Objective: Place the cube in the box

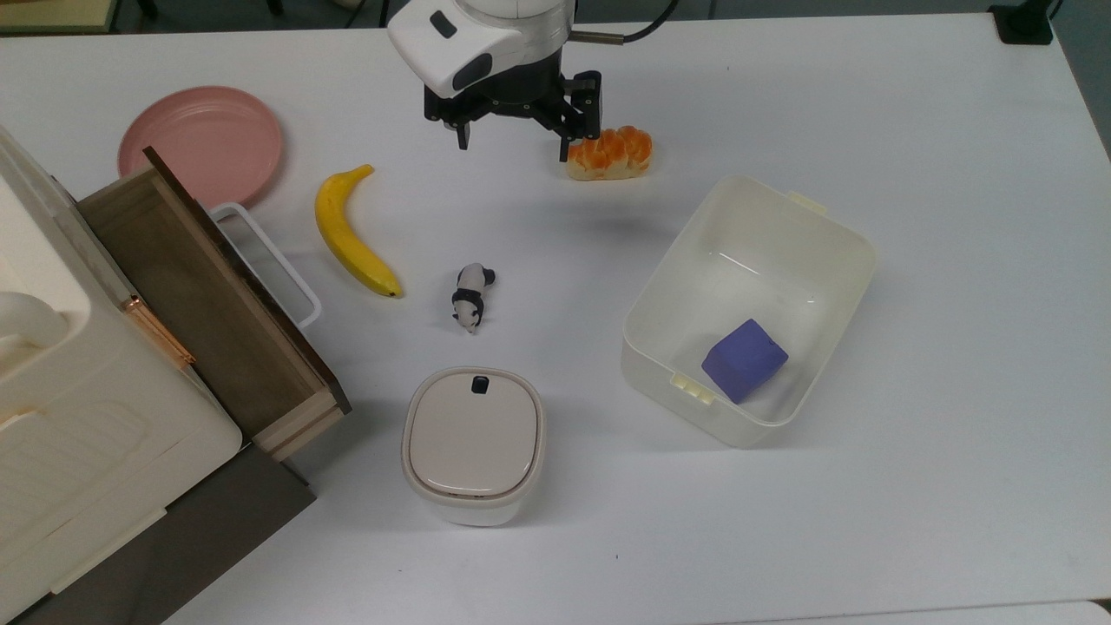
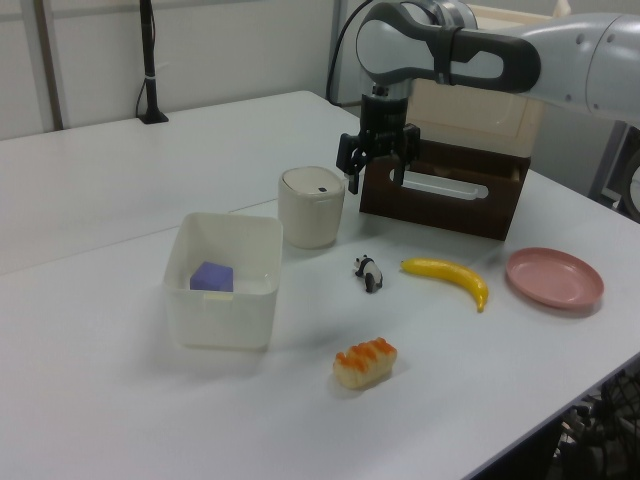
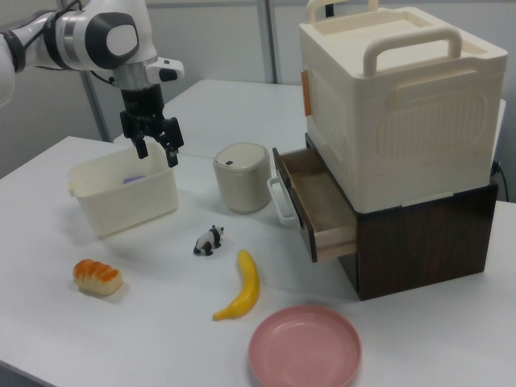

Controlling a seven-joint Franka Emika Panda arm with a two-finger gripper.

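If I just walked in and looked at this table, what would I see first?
Probably the blue-purple cube lying inside the cream box at the top view's right, its colour bright against the pale plastic. Then the robot's gripper, open and empty, hanging above the table beside the orange bread bun. After that, the yellow banana and the tiny panda in the middle, near the open brown drawer.

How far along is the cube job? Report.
Done: the cube lies on the floor of the box. In hand: nothing; the tool is open and empty, raised above the table beside the bun, apart from the box. Left: nothing visible.
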